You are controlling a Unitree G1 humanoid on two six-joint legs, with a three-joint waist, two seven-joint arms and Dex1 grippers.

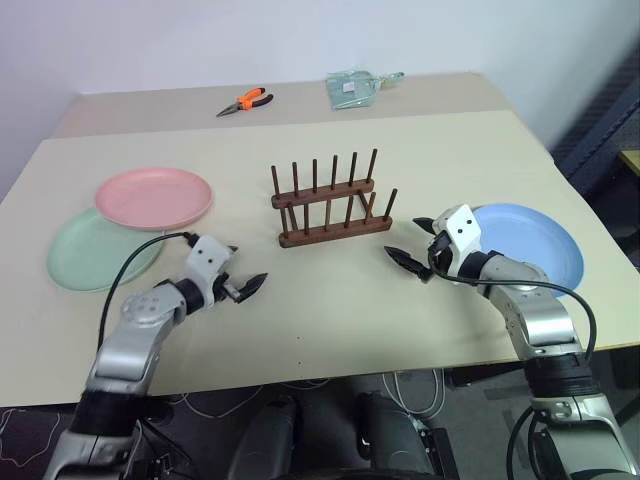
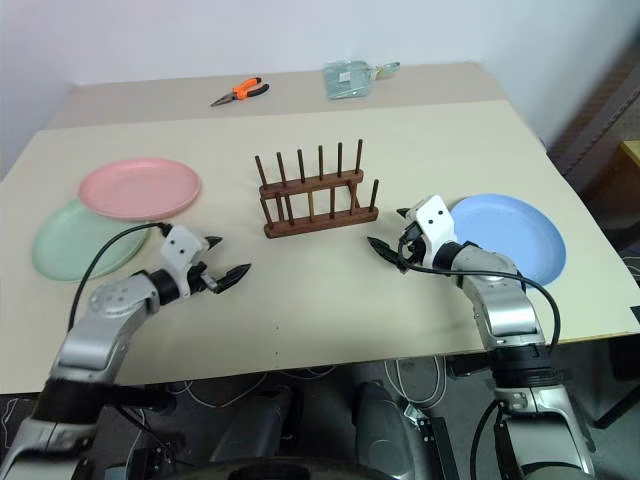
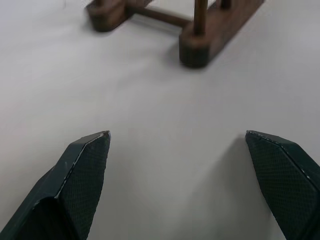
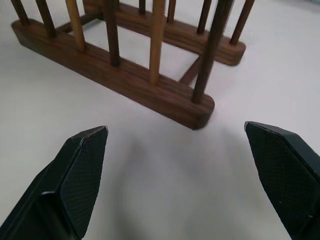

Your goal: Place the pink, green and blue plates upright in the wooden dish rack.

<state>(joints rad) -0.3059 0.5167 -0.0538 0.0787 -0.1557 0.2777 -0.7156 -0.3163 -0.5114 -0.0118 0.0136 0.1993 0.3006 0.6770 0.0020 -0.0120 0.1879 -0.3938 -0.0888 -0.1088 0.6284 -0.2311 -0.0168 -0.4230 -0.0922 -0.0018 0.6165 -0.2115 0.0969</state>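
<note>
Both arms reach inward, left gripper (image 1: 243,284) and right gripper (image 1: 418,243) spread wide and empty, flanking bare tabletop (image 1: 330,300) below the centre-frame wooden dish rack (image 1: 330,204). Pink plate (image 1: 154,197) overlaps green plate (image 1: 95,250) at left; blue plate (image 1: 535,245) lies at right.

From the head we look forward and down over the whole counter (image 1: 330,330), far edge to near edge, through two eyes set slightly apart that share nearly the same scene. Each wrist camera sits low and close to the surface, looking out between its own pincer's wide-set fingers. Both face the wooden dish rack (image 1: 331,205) from opposite sides: the right wrist view sits near it, the left farther back, catching its end.
</note>
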